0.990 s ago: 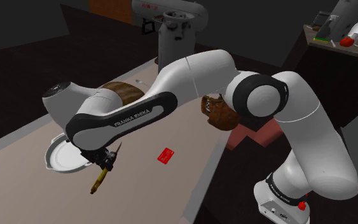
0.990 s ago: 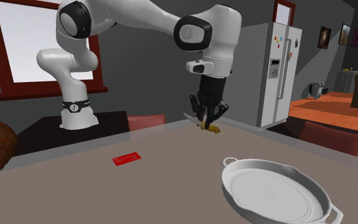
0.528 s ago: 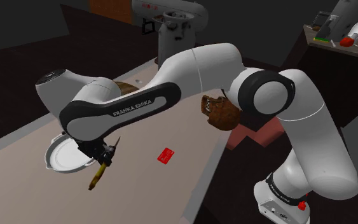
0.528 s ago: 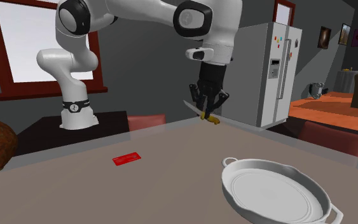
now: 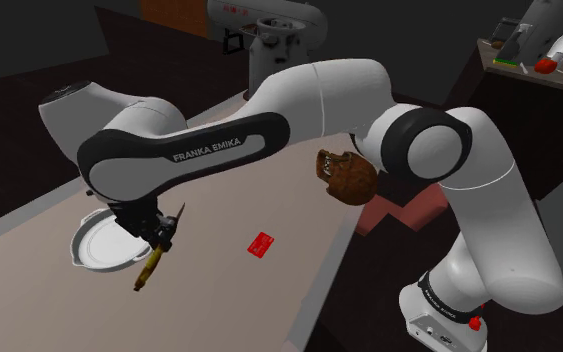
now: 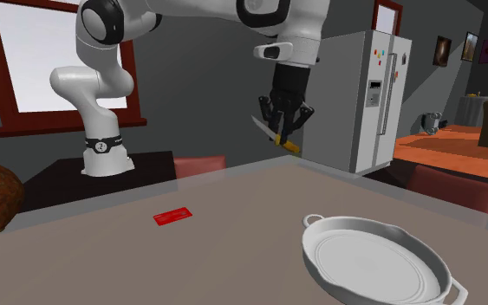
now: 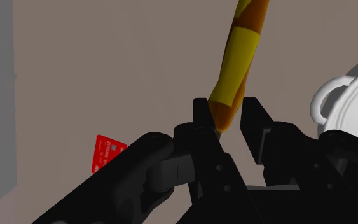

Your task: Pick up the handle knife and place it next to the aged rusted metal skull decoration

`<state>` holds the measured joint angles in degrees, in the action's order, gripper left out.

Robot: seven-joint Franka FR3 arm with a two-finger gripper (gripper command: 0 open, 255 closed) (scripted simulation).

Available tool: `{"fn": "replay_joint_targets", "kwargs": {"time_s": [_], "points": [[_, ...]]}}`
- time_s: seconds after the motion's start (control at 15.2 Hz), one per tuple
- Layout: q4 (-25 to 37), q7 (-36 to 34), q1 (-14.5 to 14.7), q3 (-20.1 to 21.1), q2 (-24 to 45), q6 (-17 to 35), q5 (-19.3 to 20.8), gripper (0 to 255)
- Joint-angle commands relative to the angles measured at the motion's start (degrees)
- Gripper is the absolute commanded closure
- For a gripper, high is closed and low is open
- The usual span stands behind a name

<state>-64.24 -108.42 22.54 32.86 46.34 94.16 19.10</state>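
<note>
One thing in your claw, or none?
— One. My claw (image 7: 228,108) is clamped on the knife (image 7: 241,51); its yellow-brown handle sticks out past my fingertips.

Whereabouts?
— In the air above the table (image 6: 233,251), near the white pan (image 5: 99,245), well apart from the brown skull (image 5: 347,176).

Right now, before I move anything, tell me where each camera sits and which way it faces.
Shoulder view: beside the base, looking down over the table; the arm shows.
Second exterior view: across the table, facing the arm and gripper.
Wrist view: on the wrist, looking down; fingers clasp the knife.
All three share the red card.
</note>
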Motion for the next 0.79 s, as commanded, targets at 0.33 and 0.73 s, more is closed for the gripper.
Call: {"fn": "replay_joint_targets", "kwargs": {"time_s": [0.33,0.73], "points": [[4.96,0.48,1.01,0.18,-0.45,-5.07,-0.35,255],[10.58,0.92,2.44,0.13,-0.14,-9.99,-0.38,255]]}}
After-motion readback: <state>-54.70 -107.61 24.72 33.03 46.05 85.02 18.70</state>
